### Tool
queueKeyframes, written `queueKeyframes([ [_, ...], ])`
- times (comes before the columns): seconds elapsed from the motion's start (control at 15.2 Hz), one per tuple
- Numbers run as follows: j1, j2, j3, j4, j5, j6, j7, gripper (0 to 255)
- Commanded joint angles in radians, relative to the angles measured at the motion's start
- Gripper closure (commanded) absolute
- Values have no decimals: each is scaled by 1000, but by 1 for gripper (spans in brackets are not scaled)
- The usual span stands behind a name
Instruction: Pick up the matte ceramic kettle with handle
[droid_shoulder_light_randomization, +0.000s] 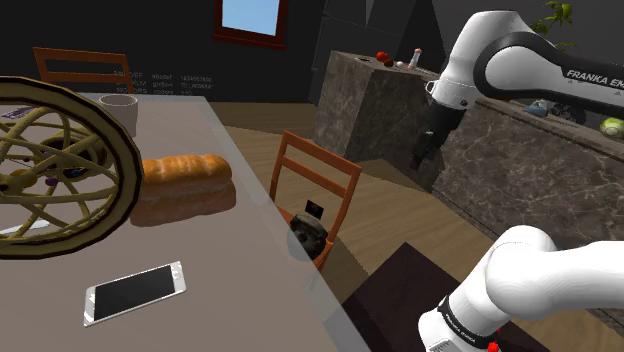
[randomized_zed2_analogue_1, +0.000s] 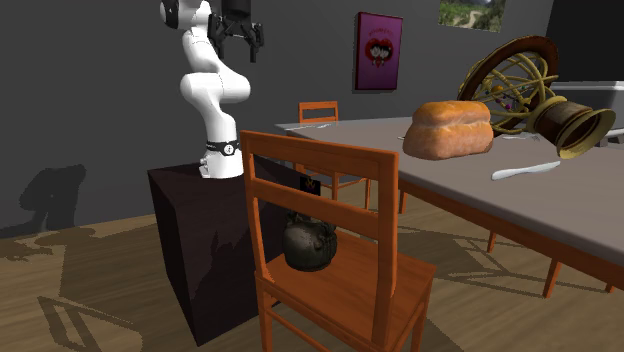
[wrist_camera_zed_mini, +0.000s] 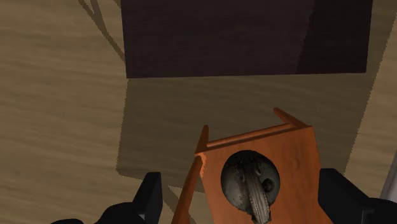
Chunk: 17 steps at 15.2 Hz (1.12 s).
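1. Shoulder view: the gripper (droid_shoulder_light_randomization: 425, 150) hangs high, pointing down, well apart from anything. The kettle (droid_shoulder_light_randomization: 307, 238) sits on the seat of a wooden chair (droid_shoulder_light_randomization: 315, 180) drawn up beside the table (droid_shoulder_light_randomization: 240, 150), so it lies lower than the tabletop. On the table rest a crusty loaf (droid_shoulder_light_randomization: 185, 183) and a flat, glossy phone (droid_shoulder_light_randomization: 135, 291).
2. Second exterior view: the kettle stands upright near the back of the flat orange-brown seat, partly behind the slatted chair back. It is squat, round and dark, with a dull mottled skin. The chair is just beside the stand (randomized_zed2_analogue_1: 190, 250), a plain dark box, which probably keeps the kettle within reach.
3. Wrist view: the two black fingers (wrist_camera_zed_mini: 149, 194) stand wide apart with nothing between them, so the hand is released and empty. Far below, the kettle looks like a grey-black ball with a strap-like handle arching over its top. The hand seems set overhead to line up a straight descent onto that handle.
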Motion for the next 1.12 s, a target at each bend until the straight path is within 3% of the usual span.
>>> queueKeyframes([
  [0.0, 0, 0, 0, 0, 0, 0, 0, 0],
  [0.53, 23, 65, -10, -227, -8, 352, -3, 0],
  [1.06, 48, 284, -19, -352, -22, 758, -4, 0],
])
